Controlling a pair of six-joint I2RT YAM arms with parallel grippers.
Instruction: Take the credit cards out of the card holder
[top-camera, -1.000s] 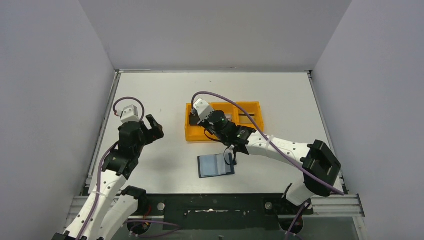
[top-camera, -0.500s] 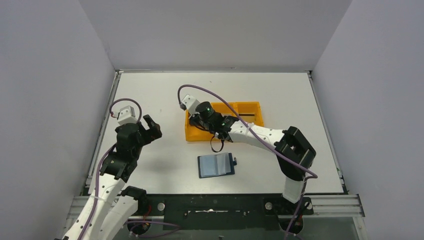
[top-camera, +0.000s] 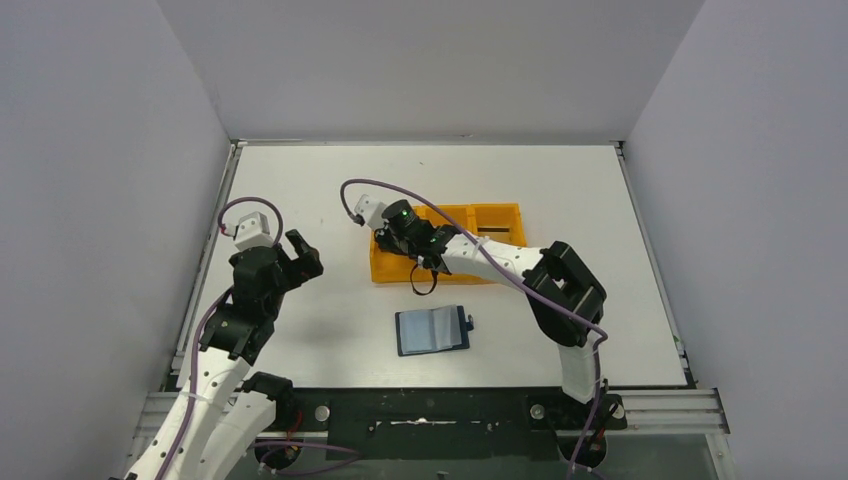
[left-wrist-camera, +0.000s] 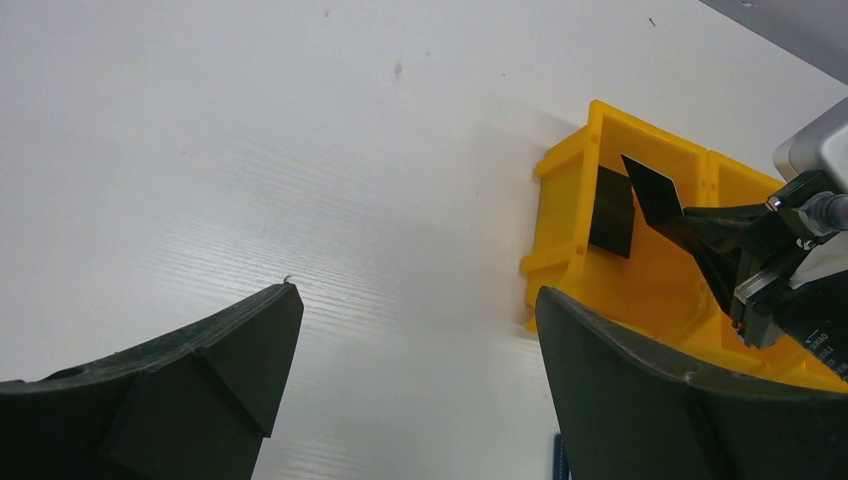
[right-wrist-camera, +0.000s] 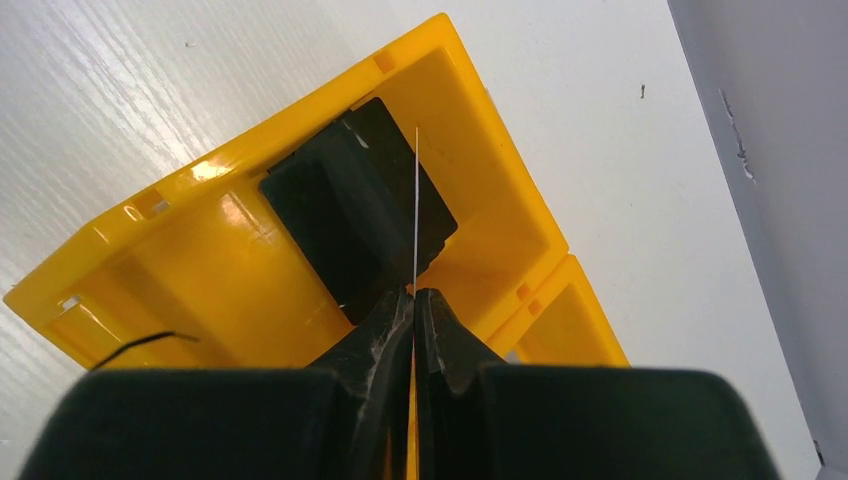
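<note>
The navy card holder (top-camera: 432, 330) lies open on the table, with its small tab at its right edge. My right gripper (top-camera: 393, 238) is shut on a thin credit card and holds it over the left compartment of the orange tray (top-camera: 500, 212). That card shows edge-on in the right wrist view (right-wrist-camera: 416, 200) and looks dark in the left wrist view (left-wrist-camera: 652, 190). A second dark card (right-wrist-camera: 350, 215) lies flat in that compartment, also visible in the left wrist view (left-wrist-camera: 611, 212). My left gripper (top-camera: 300, 258) is open and empty, left of the tray.
The orange tray (right-wrist-camera: 230, 260) has three compartments and stands behind the holder. A loose black cable loop (top-camera: 422, 280) hangs from the right arm over the tray's front wall. Grey walls enclose the table on three sides.
My right gripper has lowered over the tray's left compartment, with the card in it. The left arm has barely moved.
</note>
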